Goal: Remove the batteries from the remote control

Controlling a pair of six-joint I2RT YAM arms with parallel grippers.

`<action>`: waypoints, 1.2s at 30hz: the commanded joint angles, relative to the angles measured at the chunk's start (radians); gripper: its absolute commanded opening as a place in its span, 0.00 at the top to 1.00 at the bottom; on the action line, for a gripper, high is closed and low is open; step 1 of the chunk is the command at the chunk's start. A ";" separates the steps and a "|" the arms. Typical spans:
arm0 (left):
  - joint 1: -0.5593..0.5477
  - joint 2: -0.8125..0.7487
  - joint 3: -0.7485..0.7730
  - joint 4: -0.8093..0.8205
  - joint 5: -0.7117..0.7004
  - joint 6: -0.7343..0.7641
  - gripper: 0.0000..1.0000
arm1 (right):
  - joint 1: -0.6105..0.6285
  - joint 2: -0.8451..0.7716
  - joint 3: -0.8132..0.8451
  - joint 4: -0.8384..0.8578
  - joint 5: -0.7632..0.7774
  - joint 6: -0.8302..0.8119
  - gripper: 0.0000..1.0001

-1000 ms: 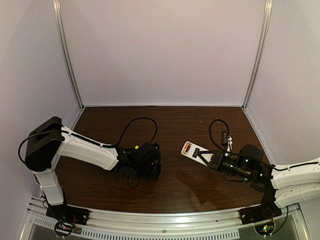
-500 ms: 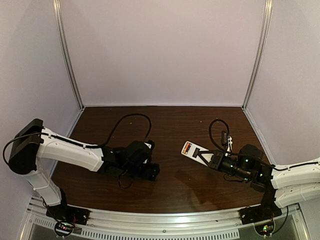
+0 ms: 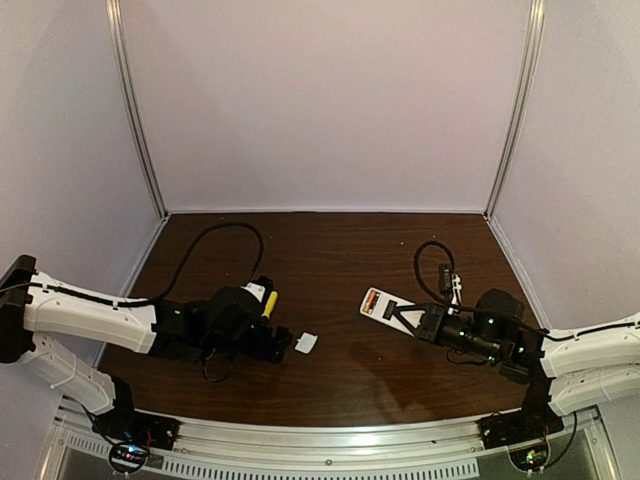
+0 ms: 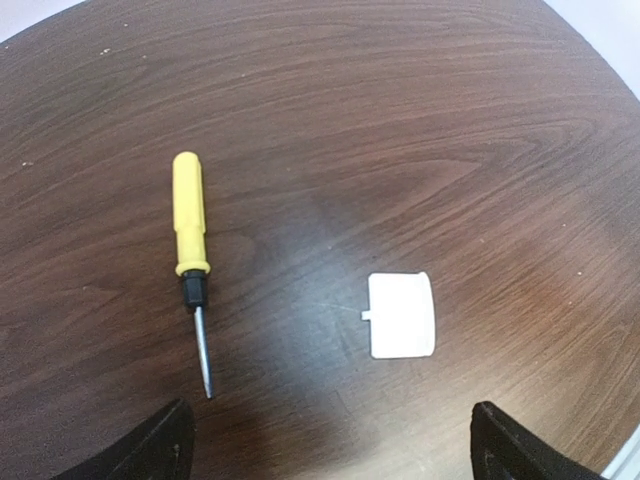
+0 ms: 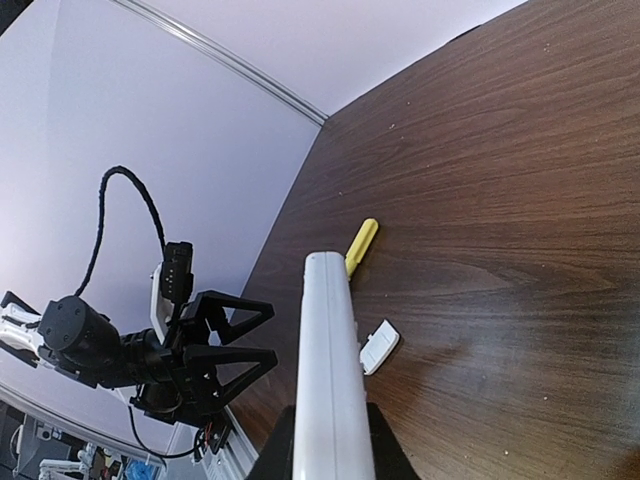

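My right gripper [image 3: 418, 320] is shut on the white remote control [image 3: 385, 303] and holds it above the table, its far end pointing left. At that end the open compartment shows an orange-red battery [image 3: 372, 297]; the dark one is too small to make out. In the right wrist view the remote [image 5: 328, 360] shows edge-on between my fingers [image 5: 384, 455], with the batteries hidden. My left gripper [image 3: 277, 345] is open and empty, low over the table. In the left wrist view its fingertips [image 4: 160, 452] stand wide apart.
A yellow-handled screwdriver [image 3: 268, 300] lies left of centre, seen also in the left wrist view [image 4: 188, 215] and right wrist view [image 5: 361, 243]. A small white cover piece [image 3: 306, 343] lies beside it [image 4: 401, 314]. Booth walls enclose the table [image 3: 330, 250].
My left arm has drawn back to the left and towards its base, uncovering the screwdriver and the white cover piece on the table. My right gripper has shifted slightly left with the remote.
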 commanded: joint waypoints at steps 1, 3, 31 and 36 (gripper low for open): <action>0.004 -0.036 -0.032 -0.020 -0.062 0.013 0.03 | -0.006 0.003 0.036 -0.019 -0.054 0.028 1.00; 0.011 -0.048 -0.045 -0.018 -0.069 0.019 0.03 | -0.004 0.007 0.043 -0.032 -0.079 0.035 1.00; 0.086 -0.167 -0.179 0.150 0.035 0.170 0.08 | 0.035 0.143 0.127 -0.140 -0.478 0.097 1.00; 0.086 -0.171 -0.191 0.145 0.051 0.161 0.09 | 0.087 0.189 0.108 -0.073 -0.481 0.174 1.00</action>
